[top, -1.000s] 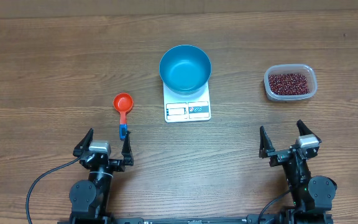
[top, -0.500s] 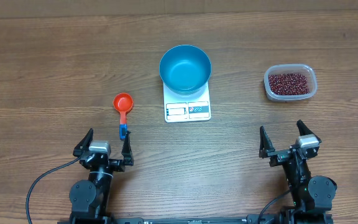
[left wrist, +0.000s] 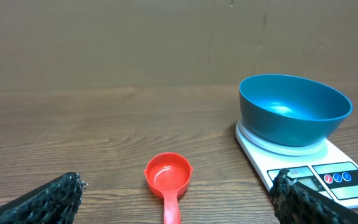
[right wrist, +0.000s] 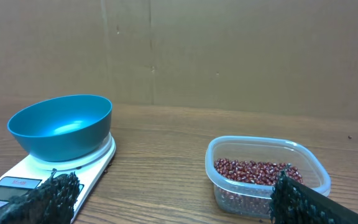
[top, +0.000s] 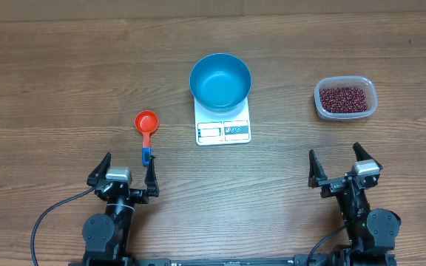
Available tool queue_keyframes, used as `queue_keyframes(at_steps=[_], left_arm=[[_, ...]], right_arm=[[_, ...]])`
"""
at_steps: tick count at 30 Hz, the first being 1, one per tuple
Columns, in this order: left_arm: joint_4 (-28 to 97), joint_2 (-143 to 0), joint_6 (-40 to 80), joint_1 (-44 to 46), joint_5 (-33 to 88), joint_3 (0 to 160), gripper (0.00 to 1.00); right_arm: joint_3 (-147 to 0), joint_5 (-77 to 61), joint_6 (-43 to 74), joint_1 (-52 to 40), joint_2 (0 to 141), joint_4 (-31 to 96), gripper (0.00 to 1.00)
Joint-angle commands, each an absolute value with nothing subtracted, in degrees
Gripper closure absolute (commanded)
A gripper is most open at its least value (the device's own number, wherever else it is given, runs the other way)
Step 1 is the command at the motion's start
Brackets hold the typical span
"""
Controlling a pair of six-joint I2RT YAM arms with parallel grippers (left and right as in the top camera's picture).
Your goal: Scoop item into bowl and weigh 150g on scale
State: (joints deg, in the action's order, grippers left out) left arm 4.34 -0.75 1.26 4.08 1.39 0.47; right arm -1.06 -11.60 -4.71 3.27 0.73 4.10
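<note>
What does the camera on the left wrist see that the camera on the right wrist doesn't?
Only the left wrist view shows the red scoop, lying on the table. Only the right wrist view shows the clear tub with the dark red beans in it. Both views show the blue bowl sitting on the white scale, the wooden table and the brown wall behind.

A wood-grain table point(top: 65, 66) – backed by a plain brown wall point(left wrist: 104, 43) – evenly lit.
</note>
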Motion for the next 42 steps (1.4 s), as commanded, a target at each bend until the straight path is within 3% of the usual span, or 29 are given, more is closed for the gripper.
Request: queue_keyframes(at_steps=[1,34,42], left_arm=[[4.47,-0.25,0.16,3.77,0.89,0.27,0.01],[4.64,-0.27,1.26,3.77,1.08,0.43,0.01],[11.49,-0.27,-0.4,3.77,1.04,4.93,0.0]], right_arm=[[-0.45,-11.18,-4.54,2.96,0.19,3.77,0.0],[-0.45,-11.18,-4.54,2.96,0.19,3.77,0.0],[-0.45,-11.18,-4.54,2.96,0.19,3.79,0.0]])
